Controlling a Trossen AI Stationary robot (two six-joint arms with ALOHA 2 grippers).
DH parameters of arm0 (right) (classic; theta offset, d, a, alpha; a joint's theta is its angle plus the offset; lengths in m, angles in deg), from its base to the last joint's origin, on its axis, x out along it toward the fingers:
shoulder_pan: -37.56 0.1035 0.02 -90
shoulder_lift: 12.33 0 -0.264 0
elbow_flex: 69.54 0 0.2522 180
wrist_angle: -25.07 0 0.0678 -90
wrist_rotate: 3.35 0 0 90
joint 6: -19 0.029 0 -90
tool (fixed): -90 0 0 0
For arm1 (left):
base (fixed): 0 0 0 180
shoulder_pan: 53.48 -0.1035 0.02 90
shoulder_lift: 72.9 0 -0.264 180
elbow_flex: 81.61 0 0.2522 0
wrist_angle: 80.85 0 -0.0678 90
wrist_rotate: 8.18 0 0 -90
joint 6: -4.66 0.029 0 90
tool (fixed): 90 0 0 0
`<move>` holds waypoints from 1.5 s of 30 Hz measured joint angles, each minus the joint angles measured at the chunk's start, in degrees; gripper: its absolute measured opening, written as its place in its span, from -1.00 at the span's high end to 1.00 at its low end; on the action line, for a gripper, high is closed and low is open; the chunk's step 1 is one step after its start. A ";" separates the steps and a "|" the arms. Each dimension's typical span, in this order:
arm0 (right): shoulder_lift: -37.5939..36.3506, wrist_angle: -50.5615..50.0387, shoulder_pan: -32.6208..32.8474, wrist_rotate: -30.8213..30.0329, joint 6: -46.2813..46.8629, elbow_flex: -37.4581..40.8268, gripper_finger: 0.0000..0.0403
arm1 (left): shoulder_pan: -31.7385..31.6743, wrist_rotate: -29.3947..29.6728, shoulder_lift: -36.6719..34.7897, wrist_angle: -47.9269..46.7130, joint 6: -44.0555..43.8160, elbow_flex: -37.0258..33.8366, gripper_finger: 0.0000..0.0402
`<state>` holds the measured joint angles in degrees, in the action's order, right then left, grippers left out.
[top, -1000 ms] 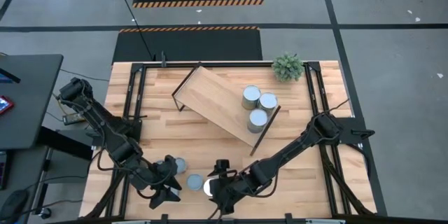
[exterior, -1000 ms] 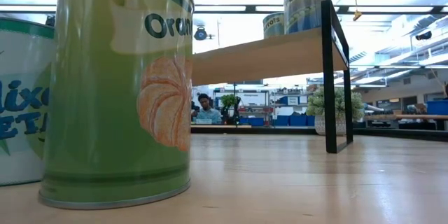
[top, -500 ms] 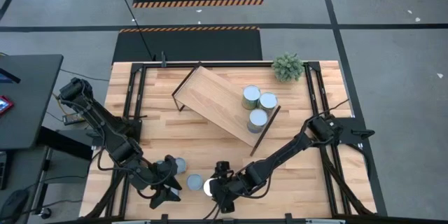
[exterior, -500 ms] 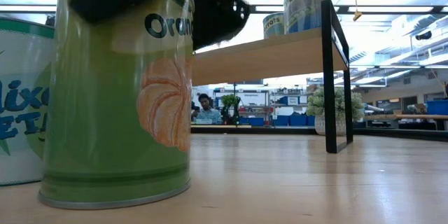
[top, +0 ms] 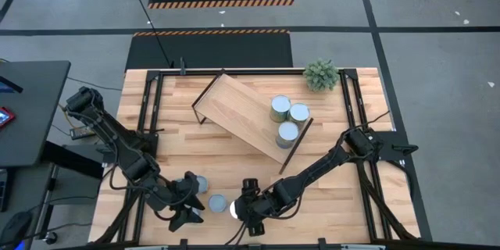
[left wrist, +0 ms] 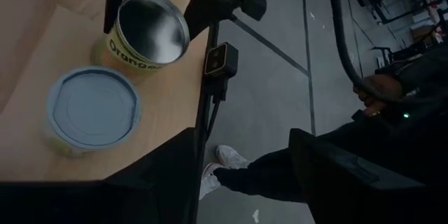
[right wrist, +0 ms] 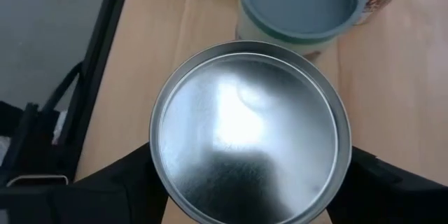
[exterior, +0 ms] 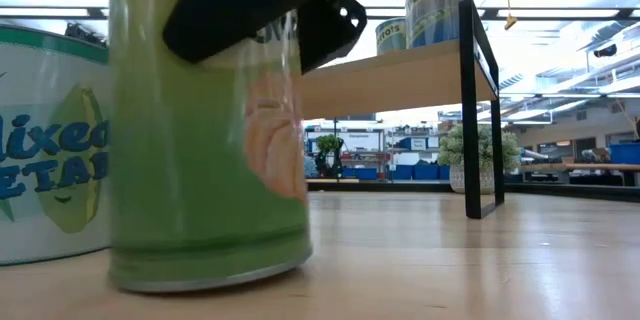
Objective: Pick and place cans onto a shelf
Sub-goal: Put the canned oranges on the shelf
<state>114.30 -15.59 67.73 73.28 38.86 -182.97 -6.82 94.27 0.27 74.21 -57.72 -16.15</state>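
Observation:
At the table's near edge stands a green-labelled can point(right wrist: 248, 140) with a silvery top, and my right gripper point(top: 238, 211) is shut on it. Two blue-topped cans point(top: 200, 183) point(top: 217, 202) stand just to its left. One of them shows in the low view as a white "Mixed" can point(exterior: 45, 140). My left gripper point(top: 187, 219) hangs open left of these, touching nothing. Three cans point(top: 287, 119) stand on the right end of the wooden shelf point(top: 238, 113), which sits slantwise at mid-table. My right gripper pinches the can between its two fingers, one on each side of its wall point(right wrist: 157, 175), just below the top rim. The fingers point(right wrist: 119, 182) come slanting down from the table's right. The can stands upright with its bottom rim point(exterior: 215, 278) at the tabletop.
A small potted plant point(top: 321, 74) stands at the far right. The black frame rails point(top: 148, 109) run along both sides of the table. A person's legs and shoes point(left wrist: 231, 168) show beyond the table's near edge.
My right gripper has sunk over the green can and shut on it. The can has shifted a little toward the table's right and turned about, its orange picture now further round.

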 joint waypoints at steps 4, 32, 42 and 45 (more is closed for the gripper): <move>-0.10 -4.33 0.00 -0.19 -0.37 -3.75 -0.50 | -0.36 -0.02 -0.02 -0.34 1.41 0.00 -0.16; -5.49 -35.19 -17.51 -3.58 -5.14 -33.65 -0.51 | -10.25 0.33 -7.28 -1.97 21.44 0.00 0.01; -9.37 -40.70 -27.47 -11.33 0.25 -33.67 -0.51 | -15.34 0.44 -7.28 -2.85 29.46 0.00 0.01; -8.94 -44.24 -30.33 -11.58 0.98 -33.34 -0.51 | -16.48 0.44 -7.28 -3.52 30.61 0.00 0.01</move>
<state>105.35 -59.83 37.40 61.70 39.84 -216.31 -23.30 94.71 -7.01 70.69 -27.11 -16.15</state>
